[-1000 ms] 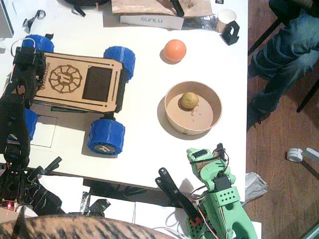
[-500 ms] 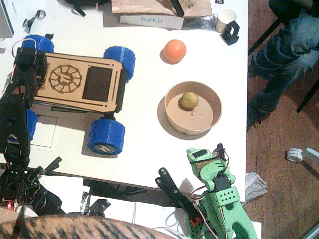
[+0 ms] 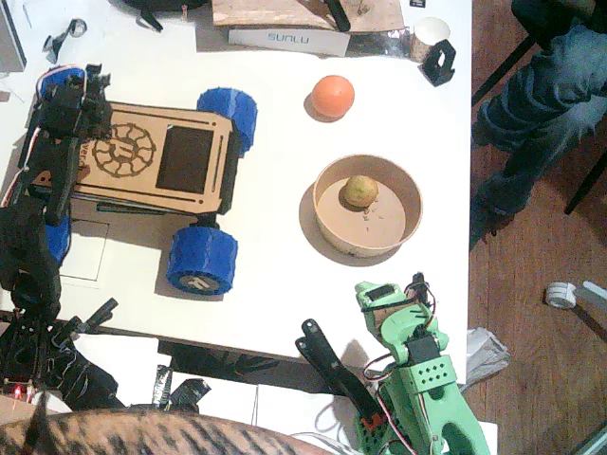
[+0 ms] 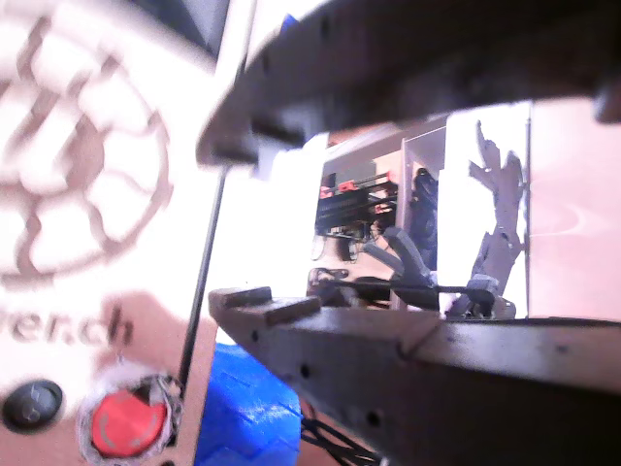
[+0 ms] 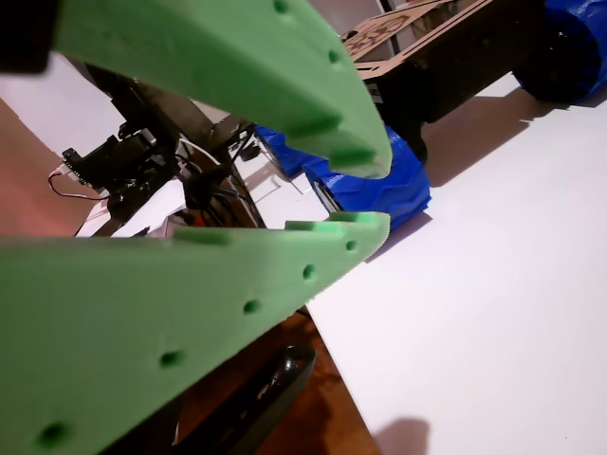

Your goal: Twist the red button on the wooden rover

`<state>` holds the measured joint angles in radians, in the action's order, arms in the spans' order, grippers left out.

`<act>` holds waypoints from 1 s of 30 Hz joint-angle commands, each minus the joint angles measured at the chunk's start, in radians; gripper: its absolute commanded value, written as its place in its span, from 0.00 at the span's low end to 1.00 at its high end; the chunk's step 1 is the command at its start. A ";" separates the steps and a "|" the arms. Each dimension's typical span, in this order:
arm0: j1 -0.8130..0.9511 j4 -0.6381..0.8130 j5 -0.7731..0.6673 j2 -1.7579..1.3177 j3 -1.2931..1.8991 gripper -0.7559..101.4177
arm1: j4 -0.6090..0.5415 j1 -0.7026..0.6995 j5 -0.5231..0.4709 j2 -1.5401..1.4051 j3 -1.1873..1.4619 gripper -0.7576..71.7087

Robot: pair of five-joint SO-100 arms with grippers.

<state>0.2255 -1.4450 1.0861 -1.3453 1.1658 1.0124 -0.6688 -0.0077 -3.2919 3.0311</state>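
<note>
Since a second ago your left hand (image 3: 83,90) has swung up and over toward the far-left corner of the wooden rover (image 3: 152,156), and the rover hasn't shifted. Its jaws sit spread in a wrist view (image 4: 257,228), nothing between them, hovering over the deck edge. The red button (image 4: 126,424) sits on the deck just beside a small black button (image 4: 32,405), below the lettering, off to the side of the jaws and not touched. A blue wheel (image 4: 247,413) is right under the deck edge there.

Your right hand (image 3: 394,294) is parked at the near desk (image 3: 275,275) edge, jaws slightly parted, empty. Between them is lots of bare desk; the bowl (image 3: 368,207) and orange (image 3: 333,96) are well apart from the rover.
</note>
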 commanded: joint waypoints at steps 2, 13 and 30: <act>0.002 -0.040 -0.006 -0.127 -0.006 0.03 | 0.005 -0.006 -0.005 -0.005 -0.008 0.01; -0.055 -0.143 -0.328 -0.282 0.000 0.01 | 0.005 -0.006 -0.005 -0.005 -0.008 0.01; -0.075 -0.084 -0.583 -1.086 0.488 0.01 | 0.005 -0.006 -0.005 -0.005 -0.008 0.01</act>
<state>0.1519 -1.5999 0.5170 -2.1875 1.4941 1.0124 -0.6688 -0.0077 -3.2919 3.0311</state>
